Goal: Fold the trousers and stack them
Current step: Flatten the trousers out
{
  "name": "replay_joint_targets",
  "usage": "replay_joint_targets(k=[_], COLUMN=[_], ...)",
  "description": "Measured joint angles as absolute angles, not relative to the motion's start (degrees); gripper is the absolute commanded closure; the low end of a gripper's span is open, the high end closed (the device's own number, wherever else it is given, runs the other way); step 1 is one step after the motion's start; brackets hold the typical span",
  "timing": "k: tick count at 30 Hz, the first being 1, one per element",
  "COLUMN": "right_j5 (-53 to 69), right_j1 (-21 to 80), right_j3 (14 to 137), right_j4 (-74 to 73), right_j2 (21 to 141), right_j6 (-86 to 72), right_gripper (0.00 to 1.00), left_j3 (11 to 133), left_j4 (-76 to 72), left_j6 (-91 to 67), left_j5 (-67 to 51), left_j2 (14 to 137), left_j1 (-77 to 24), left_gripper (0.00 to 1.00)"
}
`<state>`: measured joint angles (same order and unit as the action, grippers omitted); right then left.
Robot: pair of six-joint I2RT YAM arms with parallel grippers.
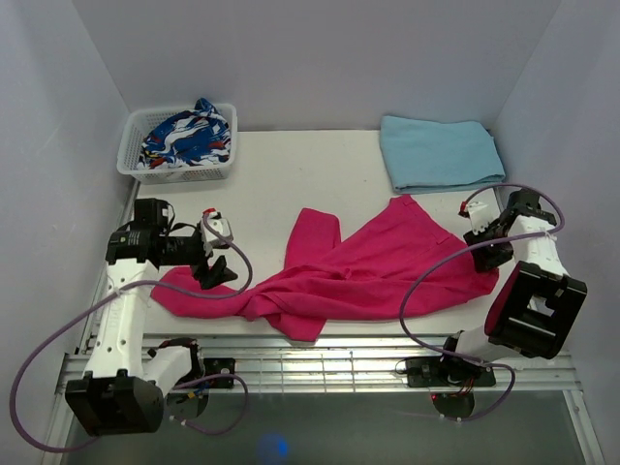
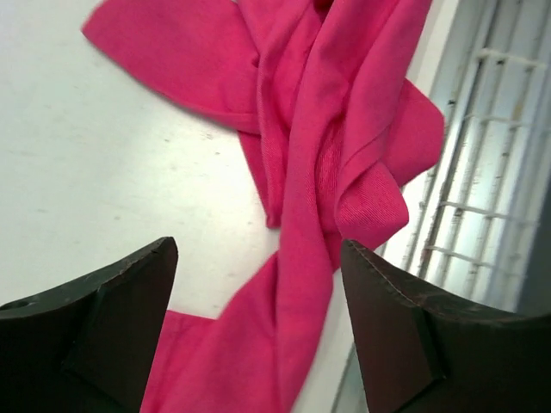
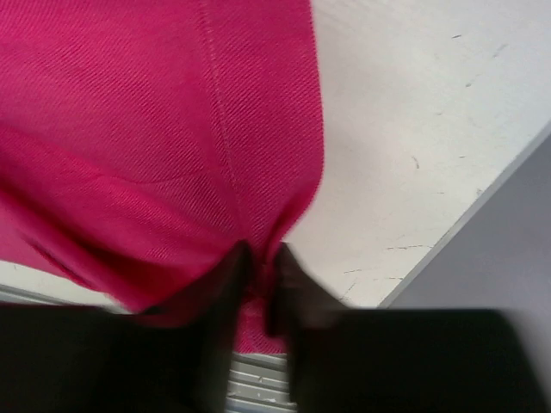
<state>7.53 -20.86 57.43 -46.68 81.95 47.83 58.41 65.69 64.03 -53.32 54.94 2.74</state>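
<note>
Left tool [image 2: 258, 335] spread wide, hanging over the left end of the trousers [image 1: 368, 271], nothing gripped. Right tool [image 3: 258, 284] pressed nearly together, pinching a fold of the trousers at their right edge. Trousers lie rumpled and twisted across the near half of the tabletop [image 1: 291, 184], stretched from one tool to the other. Folded light blue cloth [image 1: 438, 150] far right. White basket [image 1: 179, 170] far left, patterned garment [image 1: 189, 136] in it.
</note>
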Motion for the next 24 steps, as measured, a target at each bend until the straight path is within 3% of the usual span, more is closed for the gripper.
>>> replay_joint_targets(k=[2, 4, 10, 15, 18, 24], right_j5=[7.33, 8.01, 15.86, 19.88, 19.7, 17.21], right_j1=[-21.45, -21.76, -21.45, -17.37, -12.88, -5.74], right_j3=[57.45, 57.58, 69.91, 82.17, 84.53, 87.15], right_j4=[-48.49, -51.37, -57.01, -51.46, -46.89, -40.82], right_j2=[82.89, 83.13, 83.96, 88.95, 94.91, 110.34], right_j6=[50.43, 53.41, 53.1, 45.25, 39.86, 29.71], right_gripper=[0.29, 0.18, 0.2, 0.22, 0.22, 0.24], left_j3=[59.37, 60.77, 64.29, 66.74, 70.41, 82.08], left_j4=[69.17, 70.61, 57.98, 42.11, 35.9, 30.83], left_j6=[64.58, 63.61, 46.96, 32.34, 25.04, 17.15], left_j5=[-53.95, -54.43, -54.3, -43.68, -36.18, -24.93], left_j2=[58.46, 60.2, 67.4, 81.6, 92.92, 111.53], left_j1=[2.87, 2.9, 1.96, -10.52, -17.02, -19.68], left_gripper=[0.1, 0.11, 0.17, 0.2, 0.2, 0.13])
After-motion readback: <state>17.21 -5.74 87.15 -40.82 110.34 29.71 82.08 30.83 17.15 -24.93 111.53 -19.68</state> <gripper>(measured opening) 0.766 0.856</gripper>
